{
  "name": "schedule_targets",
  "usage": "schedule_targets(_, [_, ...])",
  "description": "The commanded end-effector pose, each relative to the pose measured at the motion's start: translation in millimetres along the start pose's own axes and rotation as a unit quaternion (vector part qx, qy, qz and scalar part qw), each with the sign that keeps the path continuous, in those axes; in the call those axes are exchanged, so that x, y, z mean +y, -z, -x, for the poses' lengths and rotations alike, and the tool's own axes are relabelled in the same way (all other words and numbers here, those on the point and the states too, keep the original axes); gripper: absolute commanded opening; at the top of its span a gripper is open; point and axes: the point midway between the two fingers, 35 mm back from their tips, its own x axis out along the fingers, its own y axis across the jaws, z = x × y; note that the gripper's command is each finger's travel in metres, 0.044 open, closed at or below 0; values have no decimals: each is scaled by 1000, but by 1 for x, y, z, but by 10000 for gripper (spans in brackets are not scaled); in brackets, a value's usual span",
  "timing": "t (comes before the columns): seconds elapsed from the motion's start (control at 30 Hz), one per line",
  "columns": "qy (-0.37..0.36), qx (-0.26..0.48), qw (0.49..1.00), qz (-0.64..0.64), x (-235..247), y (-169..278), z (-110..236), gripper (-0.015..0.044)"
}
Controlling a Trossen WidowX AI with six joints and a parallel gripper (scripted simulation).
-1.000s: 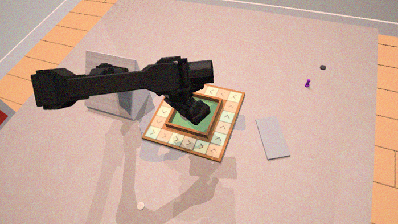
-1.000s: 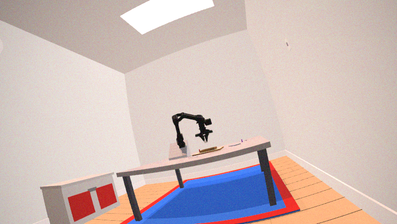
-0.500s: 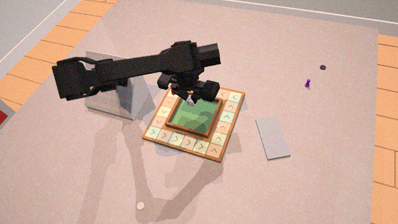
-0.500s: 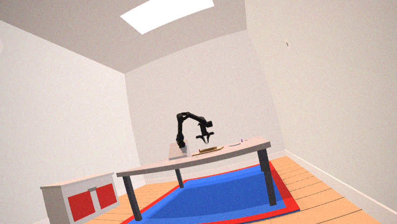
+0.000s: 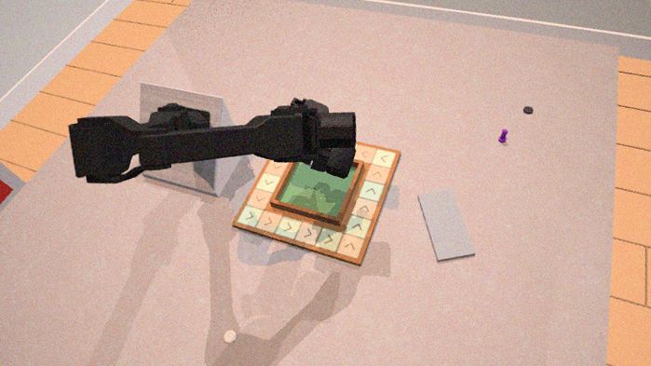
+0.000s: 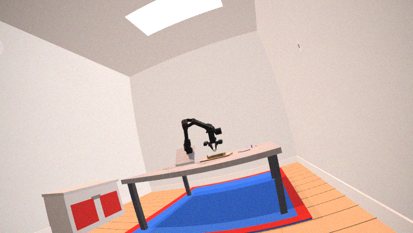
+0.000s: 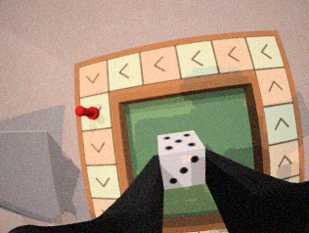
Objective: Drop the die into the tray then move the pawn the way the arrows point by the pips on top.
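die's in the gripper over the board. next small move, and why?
Probably open the gripper now. The wrist view shows the die clamped between the fingers, above the green tray rather than the arrow squares, so a release should drop it inside to roll.

The pale bench (image 5: 468,52) carries the square board (image 5: 358,258), a grey flat slab (image 5: 445,225), a purple pin (image 5: 503,135), a dark disc (image 5: 528,109), a white disc (image 5: 230,335) and the arm's grey base block (image 5: 215,172)

one die (image 7: 181,159), one board (image 5: 358,254) with one tray (image 5: 278,202), two pawns, red (image 7: 87,112) and purple (image 5: 503,135), one grey card (image 5: 445,225), two small discs, white (image 5: 230,335) and dark (image 5: 528,109).
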Motion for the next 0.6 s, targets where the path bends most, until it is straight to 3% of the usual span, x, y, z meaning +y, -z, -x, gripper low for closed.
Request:
schedule_targets(0.0, [0, -66, 998, 4, 3, 0, -2, 0])
schedule_targets(0.37, [49, -230, 972, 21, 2, 0, -3, 0])
schedule_targets(0.57, [55, -239, 969, 22, -2, 4, 14, 0])
